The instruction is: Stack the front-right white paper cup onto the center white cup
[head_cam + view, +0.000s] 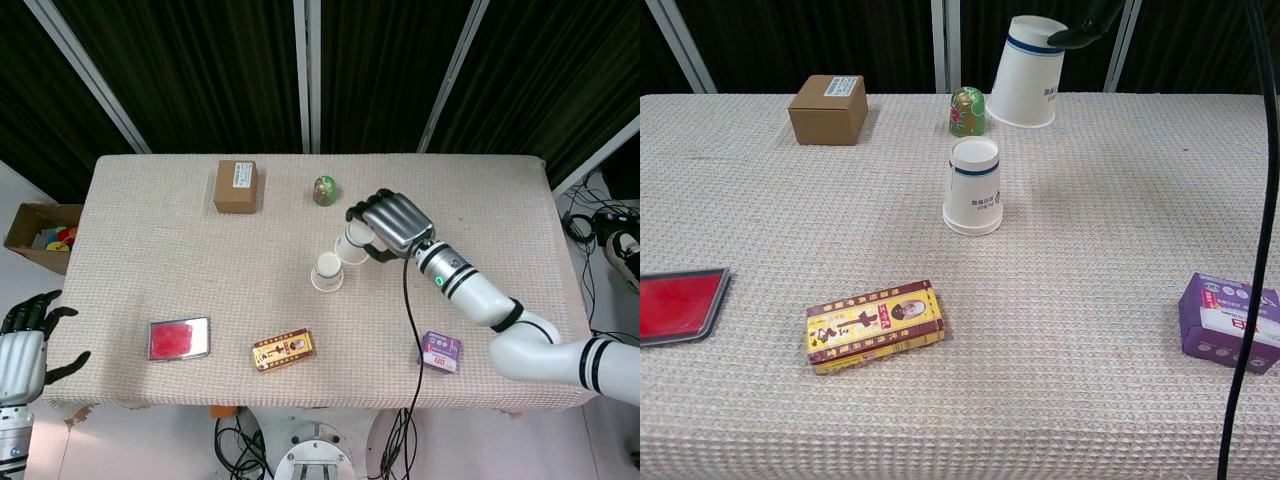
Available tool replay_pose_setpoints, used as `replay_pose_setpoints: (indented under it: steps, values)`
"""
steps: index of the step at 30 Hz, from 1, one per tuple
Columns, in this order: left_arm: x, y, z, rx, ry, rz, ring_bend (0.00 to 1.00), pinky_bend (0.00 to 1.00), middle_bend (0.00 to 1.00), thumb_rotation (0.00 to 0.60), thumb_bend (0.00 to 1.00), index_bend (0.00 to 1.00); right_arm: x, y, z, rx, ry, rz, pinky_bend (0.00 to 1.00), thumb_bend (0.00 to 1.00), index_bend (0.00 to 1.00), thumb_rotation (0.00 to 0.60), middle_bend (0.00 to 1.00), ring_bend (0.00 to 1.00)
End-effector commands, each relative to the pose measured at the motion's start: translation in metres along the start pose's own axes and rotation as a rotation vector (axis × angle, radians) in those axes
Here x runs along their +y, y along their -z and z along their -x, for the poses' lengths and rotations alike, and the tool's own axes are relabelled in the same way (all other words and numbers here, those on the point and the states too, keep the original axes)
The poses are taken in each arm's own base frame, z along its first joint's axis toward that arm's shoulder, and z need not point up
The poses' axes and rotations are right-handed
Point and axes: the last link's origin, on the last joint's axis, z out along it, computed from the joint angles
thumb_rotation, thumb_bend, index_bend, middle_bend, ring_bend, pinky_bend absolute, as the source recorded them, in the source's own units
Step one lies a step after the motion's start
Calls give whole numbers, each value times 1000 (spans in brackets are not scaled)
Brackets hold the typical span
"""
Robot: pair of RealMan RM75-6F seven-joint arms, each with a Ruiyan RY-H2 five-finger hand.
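An upside-down white paper cup (327, 271) with a blue band stands at the middle of the table, also seen in the chest view as the center cup (973, 187). My right hand (392, 222) grips a second white cup (350, 243) in the air, just right of and behind the standing one. In the chest view this held cup (1028, 72) is mouth-down and tilted, above table level, with dark fingers (1080, 33) on its top right. The two cups are apart. My left hand (30, 335) hangs off the table's front left, holding nothing.
A cardboard box (236, 186) and a green drink can sit at the back. A red tray (179, 338), a yellow-red box (283, 350) and a purple pack (440, 352) lie along the front. A black cable (1250, 250) hangs from the right arm.
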Motion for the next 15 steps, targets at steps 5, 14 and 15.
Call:
replay_pose_setpoints:
  steps: [5,14,15]
  values:
    - [-4,3,0,0,0,-17,124,160,158,600,123,353,-18,-14,17,-12,14,-49,241,358,526,600,418,253]
    - [-8,6,1,-3,10,-30,124,160,158,600,122,353,-37,-27,23,-10,33,-105,241,357,527,600,414,253]
    - [-9,7,1,-5,13,-32,124,160,158,600,122,353,-38,-28,24,-11,40,-108,241,357,527,600,414,253]
